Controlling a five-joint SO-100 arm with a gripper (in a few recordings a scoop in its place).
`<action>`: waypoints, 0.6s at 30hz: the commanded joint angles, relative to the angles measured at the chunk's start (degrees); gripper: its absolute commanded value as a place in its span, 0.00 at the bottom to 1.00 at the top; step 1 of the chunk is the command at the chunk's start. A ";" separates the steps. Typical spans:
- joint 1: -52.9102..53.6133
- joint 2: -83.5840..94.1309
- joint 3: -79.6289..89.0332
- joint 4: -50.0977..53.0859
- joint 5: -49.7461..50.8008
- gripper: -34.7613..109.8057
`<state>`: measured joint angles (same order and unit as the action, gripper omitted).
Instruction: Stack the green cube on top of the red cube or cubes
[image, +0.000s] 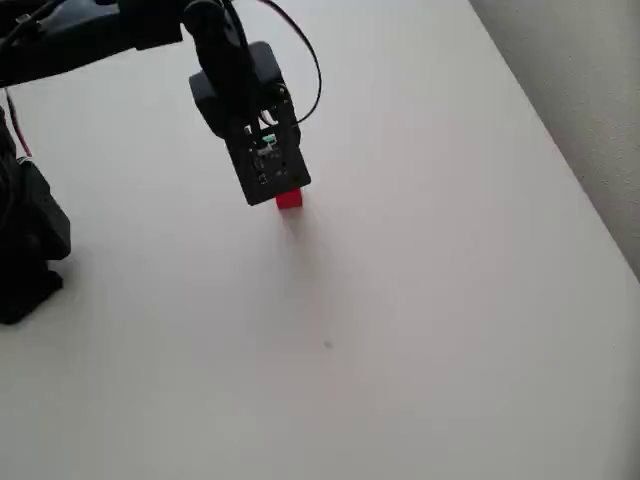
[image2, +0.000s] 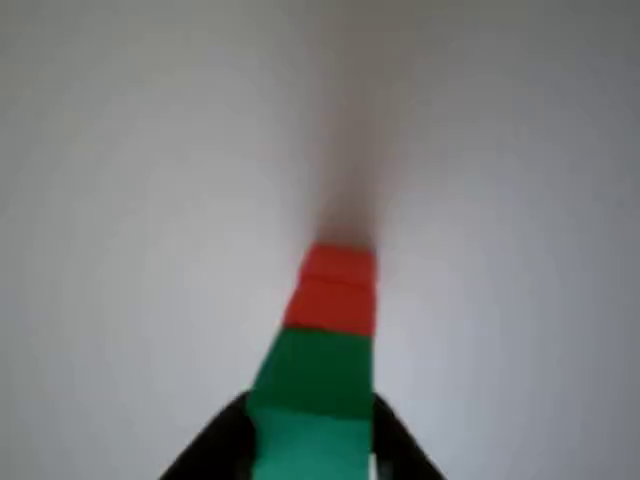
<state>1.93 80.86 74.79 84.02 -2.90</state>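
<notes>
In the wrist view the green cube (image2: 315, 372) sits between my two black fingers (image2: 215, 445), one pressed against each side. My gripper (image2: 310, 425) is shut on it. Straight beyond the green cube, in line with it, is the red block (image2: 335, 290), which shows two shades of red. The green cube's far face meets the red block with no gap visible. In the overhead view my black gripper (image: 272, 180) hangs over the red block (image: 289, 198), which shows as a small red patch at the gripper's lower edge. The gripper hides the green cube there.
The white table (image: 420, 300) spreads bare around the block. Its right edge (image: 560, 160) runs diagonally along a pale wall. The arm's black base (image: 30, 250) stands at the left edge, and a thin cable (image: 315, 70) loops above the gripper.
</notes>
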 joint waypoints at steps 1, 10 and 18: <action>-0.70 0.26 -4.22 0.62 0.09 0.32; -1.23 0.18 -4.22 0.97 -0.26 0.38; -0.79 1.49 -4.22 2.64 -1.49 0.40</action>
<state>1.32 80.68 74.79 85.61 -3.25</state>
